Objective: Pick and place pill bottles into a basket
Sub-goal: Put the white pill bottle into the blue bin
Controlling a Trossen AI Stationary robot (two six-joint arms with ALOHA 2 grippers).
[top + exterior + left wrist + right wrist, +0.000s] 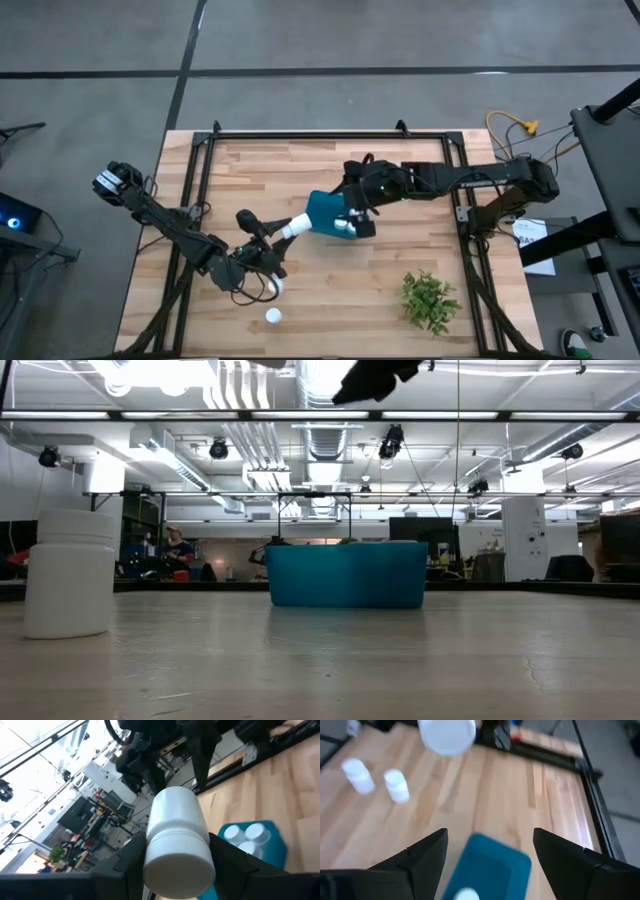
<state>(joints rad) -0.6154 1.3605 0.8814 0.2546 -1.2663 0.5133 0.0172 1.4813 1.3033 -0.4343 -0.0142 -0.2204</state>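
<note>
My left gripper (pixel 280 236) is shut on a white pill bottle (pixel 296 226) held above the table, just left of the teal-blue basket (pixel 325 210). The left wrist view shows the bottle (pixel 176 820) with the basket (pixel 260 847) beyond it; three bottle caps (pixel 245 834) show inside. My right gripper (pixel 490 855) is open and empty above the basket (pixel 492 867), where three bottles stand. Two more bottles (pixel 273 316) (pixel 276 287) stand on the table near the front edge. My left gripper pinches the bottle at its ribbed cap end (pixel 175 855) between its two fingers (pixel 132 857). The fingers come from the table's left, slanting toward the far side, and lie along the bottle. The bottle sticks out past them, lifted clear, its base end (pixel 175 800) toward the basket.
A green leafy plant (pixel 430 300) lies at the front right. A black frame (pixel 330 137) runs around the table's far edge and sides. In the low view one bottle (pixel 70 572) stands at the left and the basket (pixel 345 573) in the middle.
</note>
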